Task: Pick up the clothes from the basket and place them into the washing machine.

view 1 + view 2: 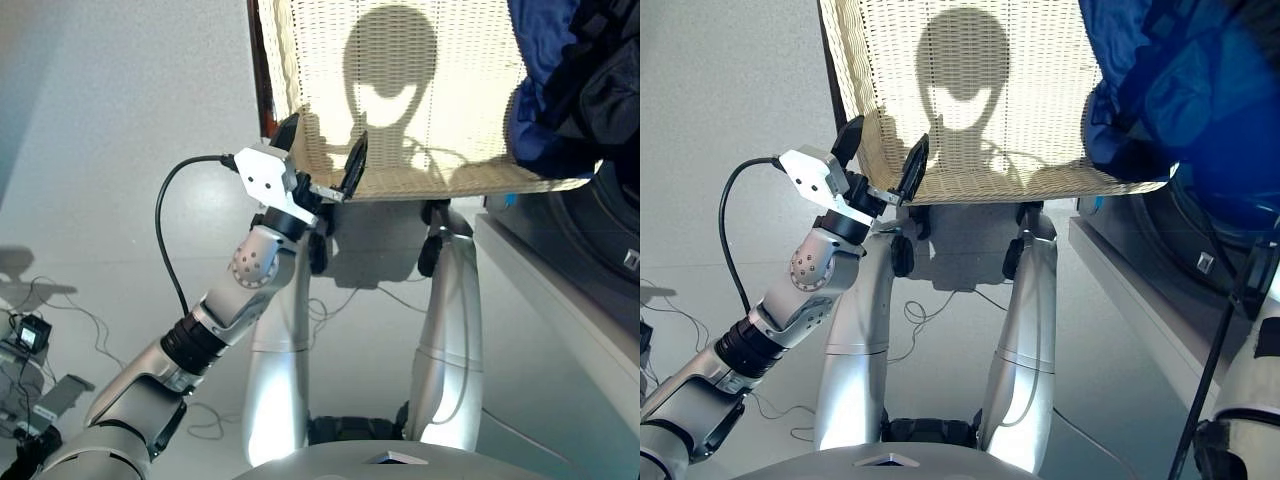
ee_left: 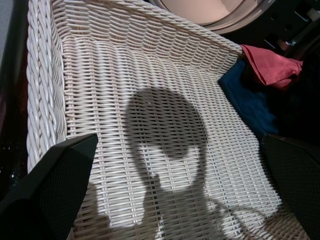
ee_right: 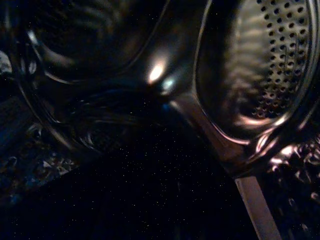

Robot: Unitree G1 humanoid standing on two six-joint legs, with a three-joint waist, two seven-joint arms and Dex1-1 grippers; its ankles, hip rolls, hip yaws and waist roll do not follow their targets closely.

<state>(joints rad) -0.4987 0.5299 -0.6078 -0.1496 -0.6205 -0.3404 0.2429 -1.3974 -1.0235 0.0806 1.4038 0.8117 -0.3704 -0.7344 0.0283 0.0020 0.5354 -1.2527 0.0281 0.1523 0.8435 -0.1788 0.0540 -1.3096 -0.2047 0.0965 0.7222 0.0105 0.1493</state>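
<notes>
Reaching toward the near left corner of the basket (image 1: pixel 400 110), the left gripper (image 1: pixel 322 160) has its two black fingers spread wide, one at the outer rim, the other over the woven floor, nothing between them. Basket floor bare on that side. Clothes bunched at the basket's right end: dark blue garment (image 1: pixel 1180 90) piled high against the rim, black garment (image 1: pixel 600 80) on top of it, orange-red garment (image 2: pixel 272 65) beyond the blue one in the left wrist view. Washing machine (image 1: pixel 610 240) stands just right of the basket; its perforated drum (image 3: pixel 270 60) fills the right wrist view, with dark cloth low in front hiding the fingers, so cannot tell the right gripper's jaw state. Black cable (image 1: pixel 175 220) loops off the left wrist. Loose wires (image 1: pixel 60 310) on the grey floor (image 1: pixel 100 120).
</notes>
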